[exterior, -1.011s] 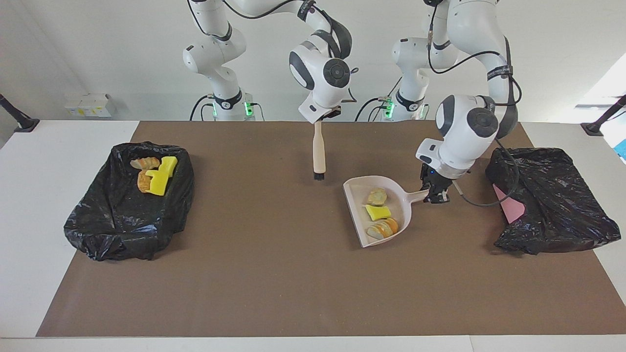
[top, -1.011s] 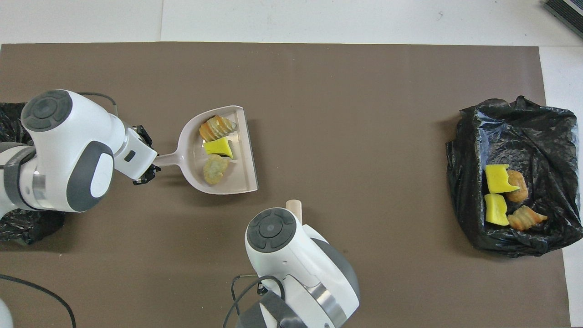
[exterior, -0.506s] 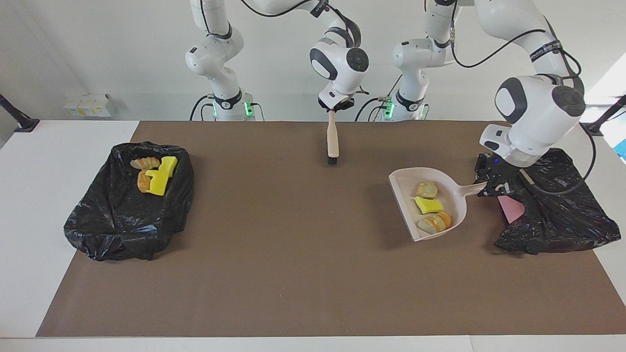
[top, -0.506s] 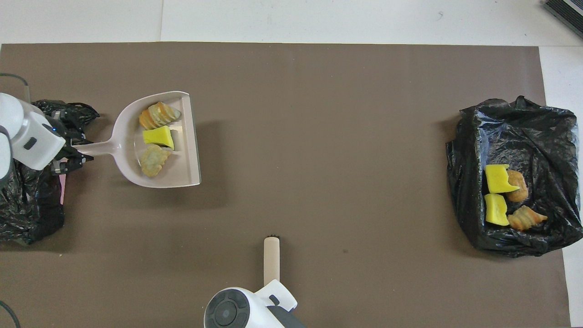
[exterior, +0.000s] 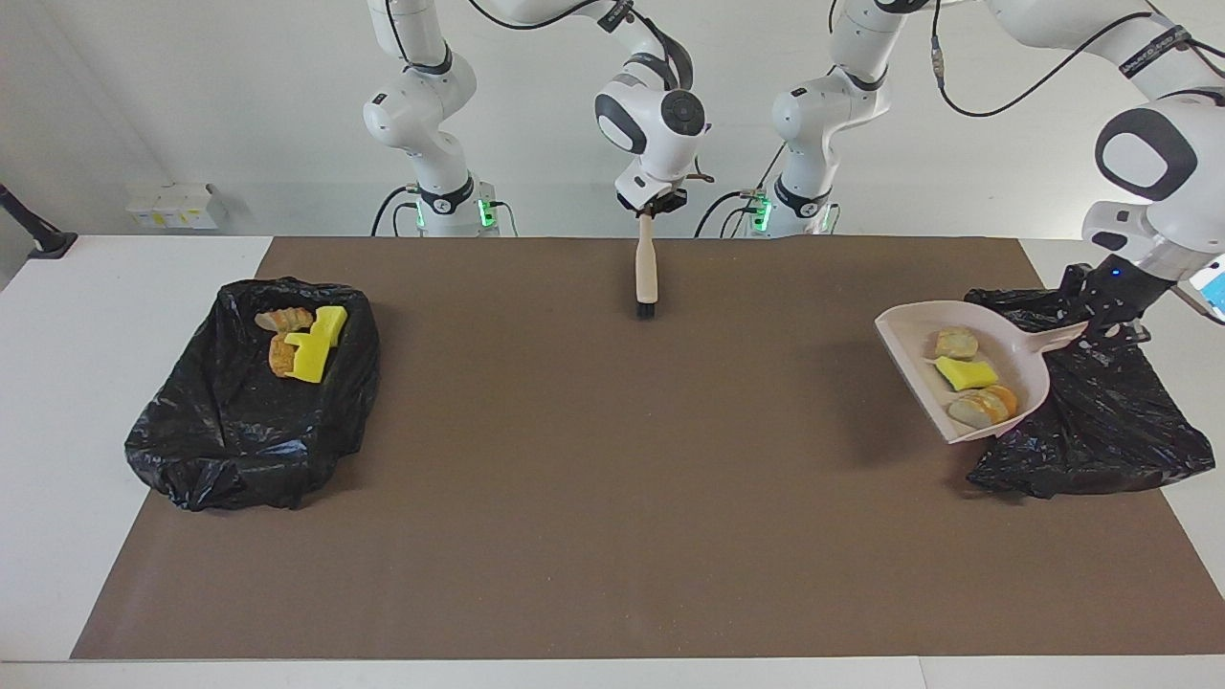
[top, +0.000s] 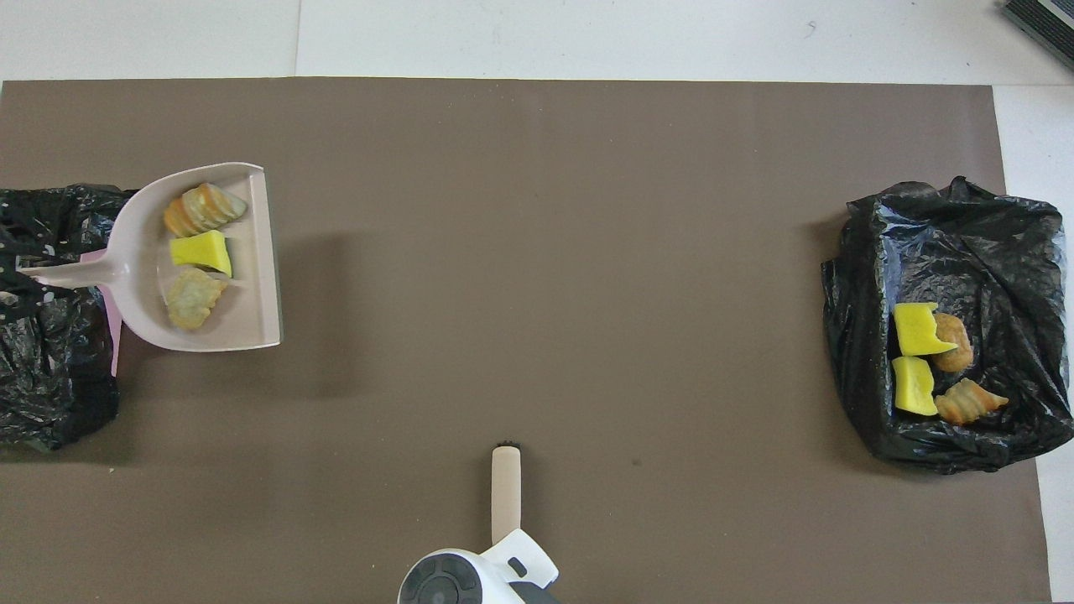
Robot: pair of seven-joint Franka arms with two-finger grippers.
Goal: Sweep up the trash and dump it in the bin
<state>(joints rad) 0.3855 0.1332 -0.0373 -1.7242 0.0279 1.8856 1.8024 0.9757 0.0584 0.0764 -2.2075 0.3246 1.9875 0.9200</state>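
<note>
Trash (exterior: 967,374) in dustpan (exterior: 914,356) aloft, handle in closed left claw (exterior: 1101,321); right claw (exterior: 652,204) clamping brush (exterior: 646,271).

Bright, even, diffuse light from above; soft shadows beneath the raised dustpan (exterior: 962,378); glints on the black bags (top: 956,327); sharp focus, no blur.

Robot lab, two white arms (exterior: 660,115), bare white walls, brown-matted table (exterior: 612,536)
</note>
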